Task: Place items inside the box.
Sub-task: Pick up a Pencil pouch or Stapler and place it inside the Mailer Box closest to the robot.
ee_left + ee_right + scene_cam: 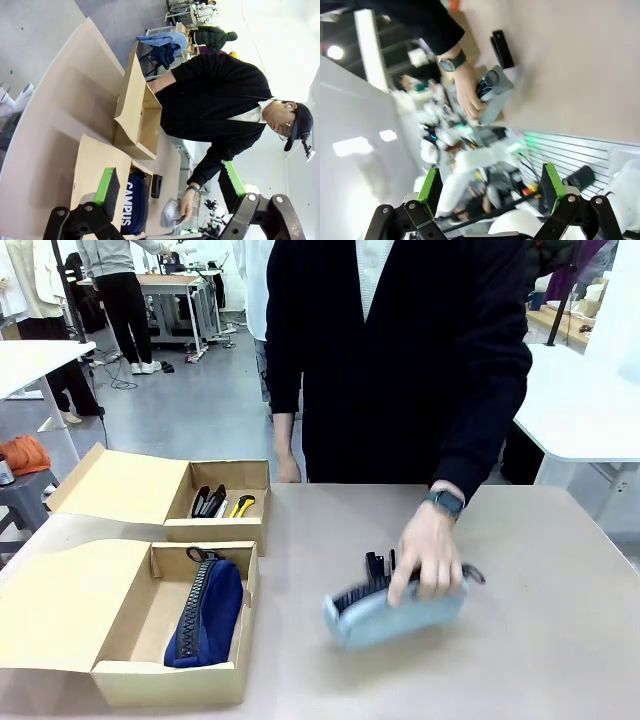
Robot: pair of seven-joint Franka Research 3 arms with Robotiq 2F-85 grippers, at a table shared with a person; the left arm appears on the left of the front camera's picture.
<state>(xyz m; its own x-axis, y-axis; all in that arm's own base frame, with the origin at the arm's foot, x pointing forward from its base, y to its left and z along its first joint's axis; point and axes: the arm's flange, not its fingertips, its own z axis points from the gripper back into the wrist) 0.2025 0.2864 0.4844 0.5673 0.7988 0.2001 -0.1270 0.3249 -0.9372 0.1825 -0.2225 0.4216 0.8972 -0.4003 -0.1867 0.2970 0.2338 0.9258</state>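
front view: two open cardboard boxes stand at the left of the tan table [520,640], with their flat lids folded back. the far box [255,475] holds a yellow knife [242,505] beside slim black items. the near box [175,685] holds a navy pouch [207,612] of soft fabric, its long zip facing up. near the middle of the table a person's hand [430,560] rests on a pale grey pouch [395,615], which is rounded and edged by a dark zip. a black stapler [376,565] sits just behind it.

left wrist view: the left gripper [170,185] is spread wide, with nothing between its green pads. the navy pouch shows white lettering.

right wrist view: the right gripper [490,186] is likewise spread wide and empty. farther off, the hand grips the grey pouch, and the blocky stapler lies beside it.
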